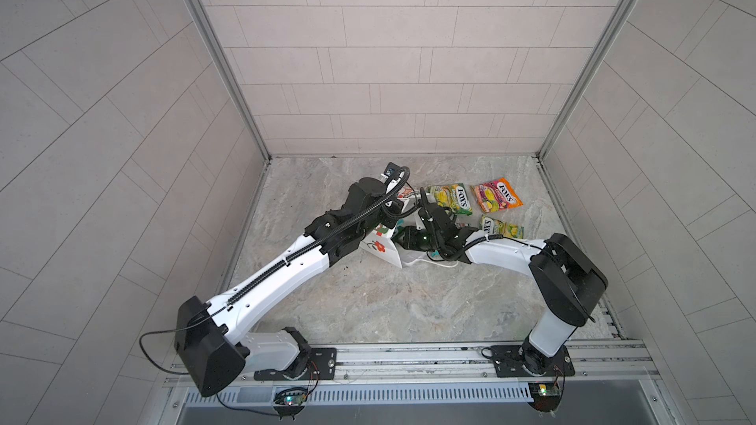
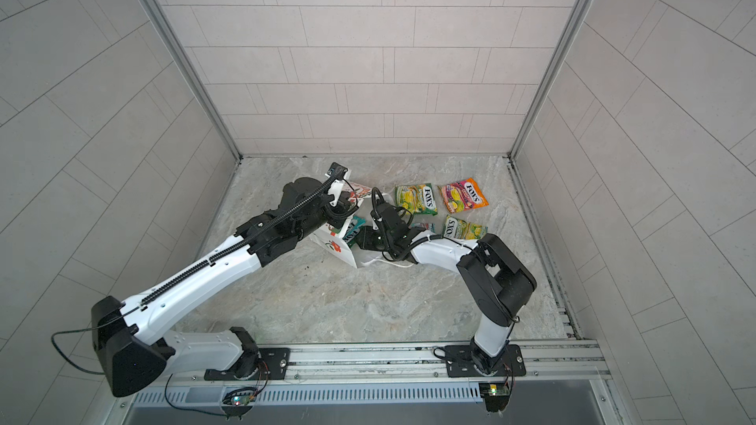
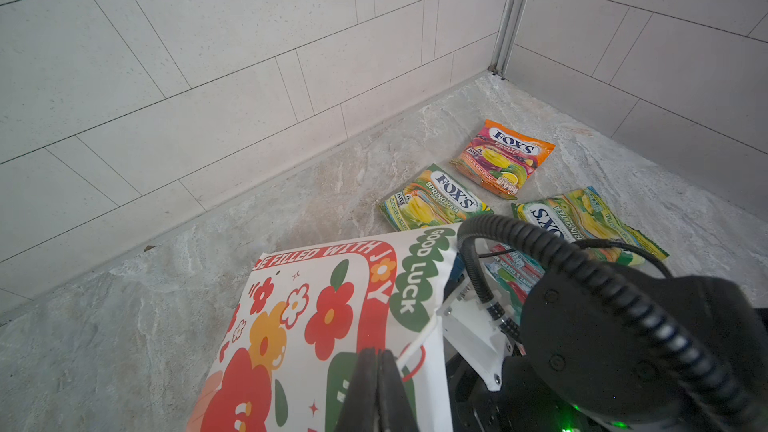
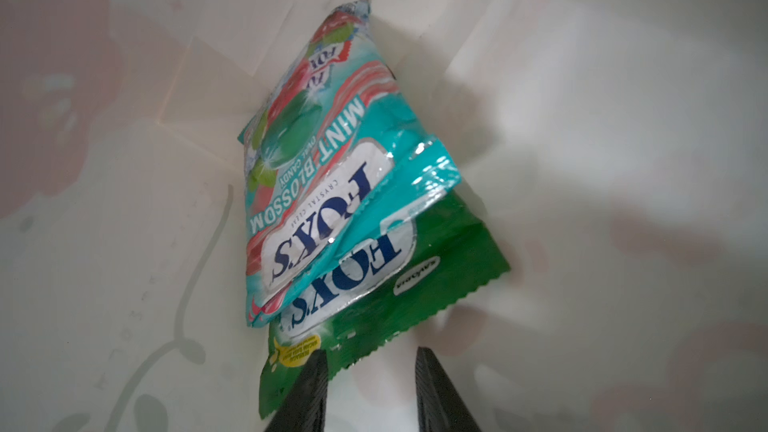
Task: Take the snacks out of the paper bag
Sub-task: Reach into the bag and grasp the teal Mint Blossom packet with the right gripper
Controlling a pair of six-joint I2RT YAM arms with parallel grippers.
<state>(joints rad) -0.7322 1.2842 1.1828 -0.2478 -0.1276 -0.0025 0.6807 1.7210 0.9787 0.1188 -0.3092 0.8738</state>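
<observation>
Inside the paper bag (image 4: 124, 243), right gripper (image 4: 371, 354), jaws parted, perhaps touches green packet (image 4: 436, 268).

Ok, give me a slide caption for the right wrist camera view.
Inside the paper bag, the open right claw hovers at a green packet stacked under a teal packet.

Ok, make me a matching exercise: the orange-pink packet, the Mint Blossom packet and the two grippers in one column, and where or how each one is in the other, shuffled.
Column one
1. orange-pink packet
2. Mint Blossom packet
3. left gripper
4. right gripper

Column two
A. open, inside the paper bag
B. shut on the paper bag's edge
C. flat on the table, outside the paper bag
D. inside the paper bag, atop a green packet

Pairs: 1-C, 2-D, 3-B, 4-A
</observation>
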